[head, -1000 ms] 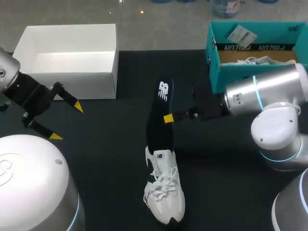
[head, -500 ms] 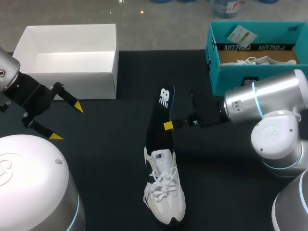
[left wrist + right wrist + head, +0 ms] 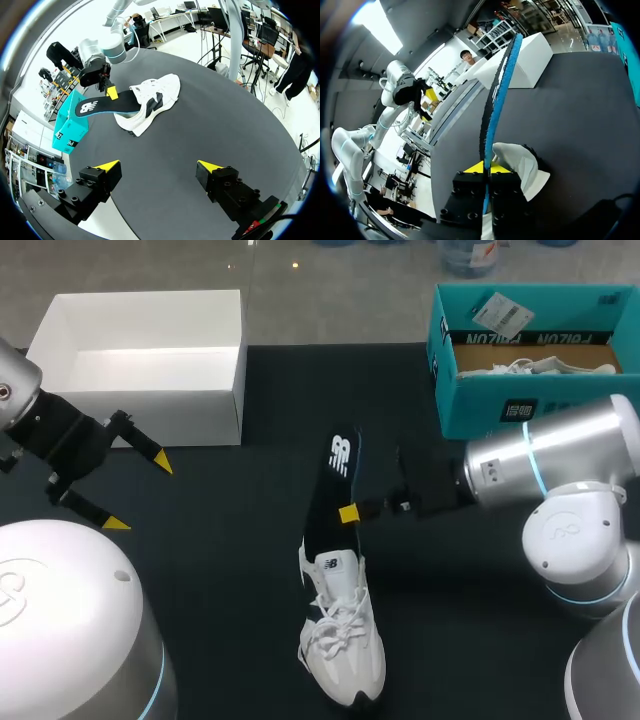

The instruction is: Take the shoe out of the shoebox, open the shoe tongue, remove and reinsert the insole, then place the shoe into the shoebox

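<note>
- The white sneaker (image 3: 342, 640) is out on the black table (image 3: 220, 570), about mid-table, toe pointing back toward the robot and laces up.
- The dark insole (image 3: 335, 490) with the blue underside runs from the sneaker's opening out toward the far edge of the table, lifted at an angle. Its near end meets the shoe's collar, and I can't tell how far in it goes.
- The right gripper (image 3: 349, 512) comes in from the right side and has its yellow tips pinched thin on the insole's edge, partway along it. The right wrist view shows both fingers (image 3: 479, 168) clamped on it, with the sneaker (image 3: 520, 162) just beside them.
- The left gripper (image 3: 140, 493) hangs over the left side of the table, well apart from the shoe. Its fingers are spread wide with nothing between them, which is clear in its own wrist view (image 3: 159, 166).
- The white shoebox (image 3: 140, 360) sits open at the far left.
- The teal shoebox (image 3: 530, 390) is at the far right, with another white shoe inside.
</note>
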### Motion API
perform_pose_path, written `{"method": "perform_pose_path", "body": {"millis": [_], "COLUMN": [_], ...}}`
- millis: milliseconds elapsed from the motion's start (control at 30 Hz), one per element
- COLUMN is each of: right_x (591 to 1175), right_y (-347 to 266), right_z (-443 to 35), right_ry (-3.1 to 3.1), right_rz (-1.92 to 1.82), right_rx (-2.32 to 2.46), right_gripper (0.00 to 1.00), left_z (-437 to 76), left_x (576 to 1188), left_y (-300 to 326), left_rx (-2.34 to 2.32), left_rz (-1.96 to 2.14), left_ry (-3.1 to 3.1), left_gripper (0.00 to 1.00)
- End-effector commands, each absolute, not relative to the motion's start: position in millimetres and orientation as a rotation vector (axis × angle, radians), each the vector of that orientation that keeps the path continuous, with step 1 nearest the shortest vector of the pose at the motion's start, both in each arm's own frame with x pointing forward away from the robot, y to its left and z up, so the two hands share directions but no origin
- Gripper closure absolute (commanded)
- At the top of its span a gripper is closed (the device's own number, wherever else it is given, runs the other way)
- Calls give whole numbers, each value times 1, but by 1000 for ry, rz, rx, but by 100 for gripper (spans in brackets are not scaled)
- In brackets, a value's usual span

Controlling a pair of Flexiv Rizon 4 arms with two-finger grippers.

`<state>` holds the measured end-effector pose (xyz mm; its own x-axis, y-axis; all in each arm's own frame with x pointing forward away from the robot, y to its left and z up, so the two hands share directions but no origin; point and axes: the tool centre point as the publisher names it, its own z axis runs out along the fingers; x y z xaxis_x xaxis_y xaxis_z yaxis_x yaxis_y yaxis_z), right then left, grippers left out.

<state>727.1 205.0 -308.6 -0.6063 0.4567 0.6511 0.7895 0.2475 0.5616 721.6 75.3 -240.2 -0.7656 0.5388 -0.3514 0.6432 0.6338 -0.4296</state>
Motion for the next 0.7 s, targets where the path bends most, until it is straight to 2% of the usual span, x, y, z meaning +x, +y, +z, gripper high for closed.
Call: {"method": "perform_pose_path", "body": {"millis": [33, 700], "right_x": [717, 691], "right_y": [211, 210], "right_z": [-316, -334], "right_ry": [-2163, -2129], "right_rz": [-1304, -1236], "right_rx": [-1161, -1203], "right_gripper": [100, 100], "left_z": [-240, -240], "left_x": [721, 721], "left_y": [75, 75], "left_rx": [975, 975], "left_rz": [-807, -807], "left_ry": [2666, 2666], "left_gripper": [0, 0]}}
